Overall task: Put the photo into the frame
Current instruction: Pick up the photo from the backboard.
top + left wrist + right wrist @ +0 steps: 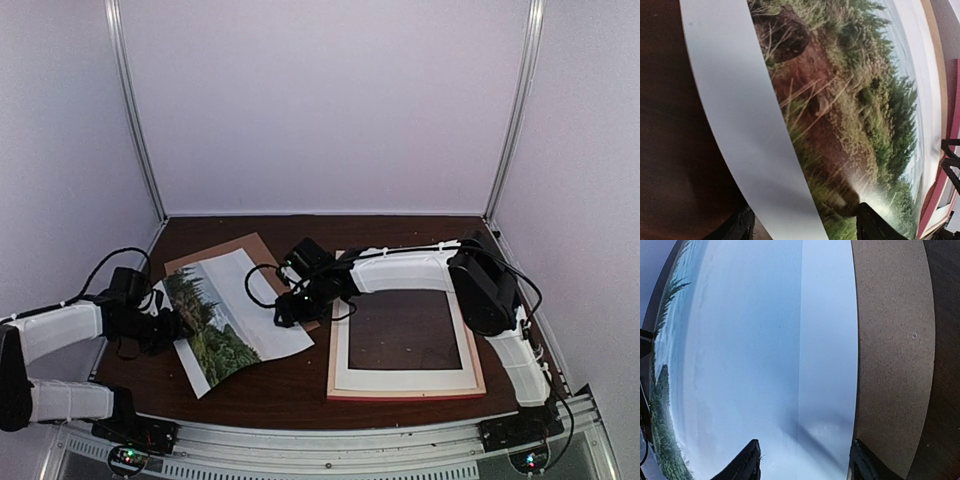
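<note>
Left tool (805,227) and right tool (805,462) both spread over opposite edges of photo (235,310), lying on bench (290,385) left of frame (400,394); pinch white borders only, lift evenly, avoid creasing

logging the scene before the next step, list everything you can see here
photo: one, green trees and pale sky with a white border, left of centre, partly on the board
board: one, brown, under the photo's far side
frame: one, pale wood with a pink near edge, flat on the right
mat: one, white, inside the frame
table: one, dark brown
cables: several, black, along both arms
arms: two, white and black, bases at the near edge
left fingers: black, open, over the photo's left border
right fingers: black, open, over the photo's sky side
</note>
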Controlling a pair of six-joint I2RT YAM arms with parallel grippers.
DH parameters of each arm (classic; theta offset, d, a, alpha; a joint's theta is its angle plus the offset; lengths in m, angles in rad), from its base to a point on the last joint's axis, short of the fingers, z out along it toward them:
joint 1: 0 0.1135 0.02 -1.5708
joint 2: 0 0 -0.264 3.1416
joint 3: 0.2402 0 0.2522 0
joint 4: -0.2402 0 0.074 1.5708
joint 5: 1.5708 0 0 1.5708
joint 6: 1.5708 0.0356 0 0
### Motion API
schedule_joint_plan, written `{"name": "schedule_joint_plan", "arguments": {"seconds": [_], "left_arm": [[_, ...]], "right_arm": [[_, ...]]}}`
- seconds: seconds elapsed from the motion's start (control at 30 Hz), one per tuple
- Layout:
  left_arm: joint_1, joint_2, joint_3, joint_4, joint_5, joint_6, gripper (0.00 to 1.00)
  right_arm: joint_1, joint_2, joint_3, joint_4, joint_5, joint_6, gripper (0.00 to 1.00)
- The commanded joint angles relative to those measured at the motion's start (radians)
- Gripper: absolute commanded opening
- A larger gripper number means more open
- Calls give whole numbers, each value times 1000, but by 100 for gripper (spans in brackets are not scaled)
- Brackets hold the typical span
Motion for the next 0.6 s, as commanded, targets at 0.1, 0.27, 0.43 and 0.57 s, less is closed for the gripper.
{"name": "schedule_joint_plan", "arguments": {"seconds": [0.1,0.27,0.43,0.57], "left_arm": [[-11,-93,36,-35,119,-41,69],[-11,-107,74,-39,136,-48,70],[-11,-126,121,-33,136,-55,78],[-11,-112,162,-28,145,-54,80]], "right_arm": [[11,18,-65,-11,-34,24,60],[12,16,-67,-21,-29,19,59],[11,19,-63,-35,-23,13,59],[11,26,-55,-46,-23,10,59]]}}
